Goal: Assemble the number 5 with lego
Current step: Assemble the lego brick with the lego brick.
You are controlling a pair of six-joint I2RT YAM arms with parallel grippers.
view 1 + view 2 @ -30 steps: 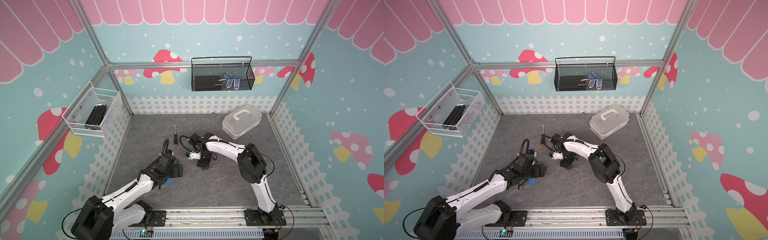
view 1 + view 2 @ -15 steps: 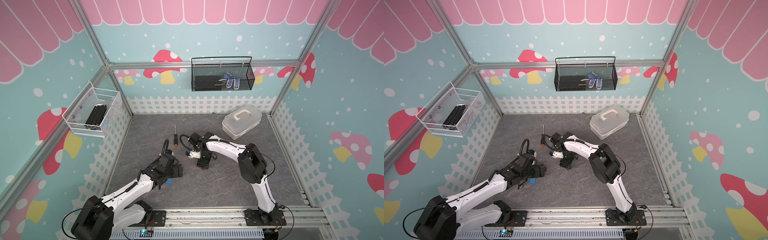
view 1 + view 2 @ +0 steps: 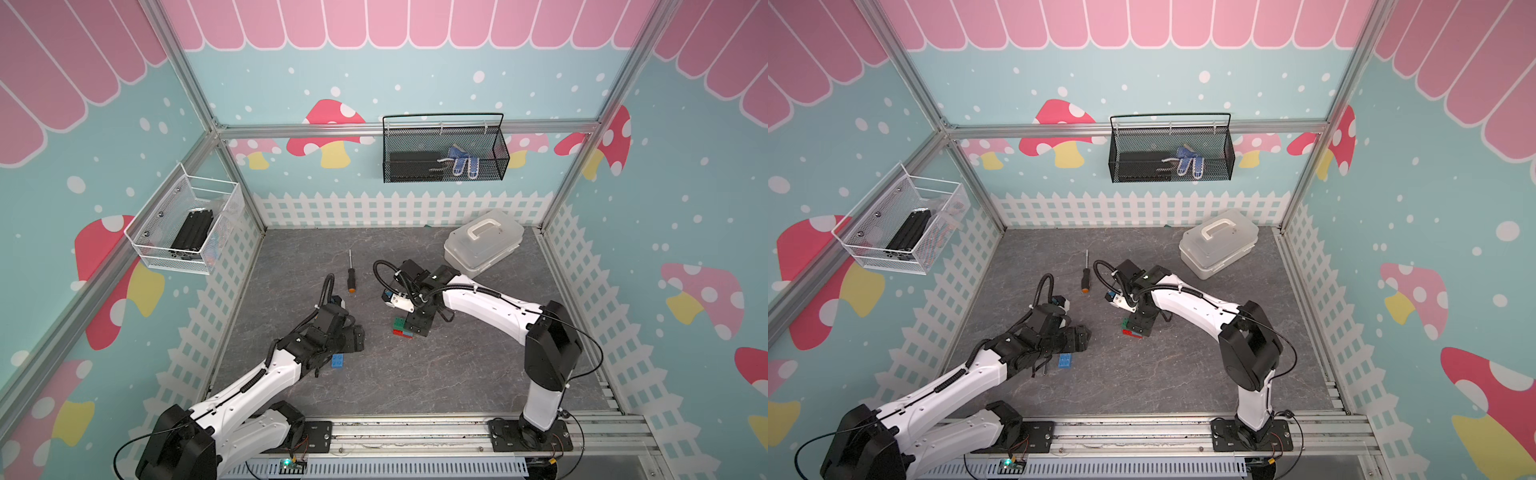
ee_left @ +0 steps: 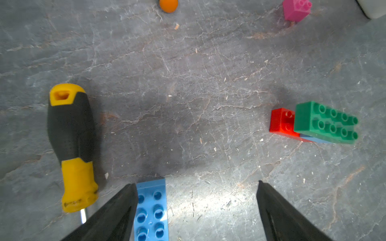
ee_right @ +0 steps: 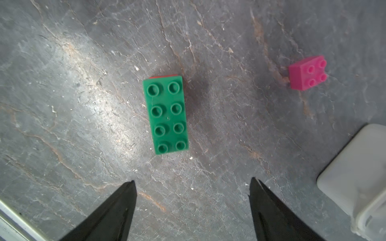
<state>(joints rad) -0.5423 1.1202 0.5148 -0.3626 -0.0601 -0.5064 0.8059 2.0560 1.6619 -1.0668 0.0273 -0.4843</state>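
A stack of lego stands mid-floor: a long green brick [image 5: 166, 114] on top, a blue brick under it and a red brick [image 4: 282, 123] at the bottom, seen in both top views [image 3: 402, 326] [image 3: 1128, 326]. My right gripper [image 5: 192, 181] hangs over this stack, open and holding nothing. A long blue brick [image 4: 151, 210] lies studs up on the floor, below my left gripper [image 4: 196, 184], which is open wide. A small pink brick [image 5: 307, 73] lies loose beyond the stack.
A yellow and black screwdriver handle [image 4: 71, 133] lies beside my left gripper. A thin orange-tipped screwdriver [image 3: 351, 276] lies further back. A white lidded box [image 3: 482, 245] stands at the back right. Wire baskets hang on the walls.
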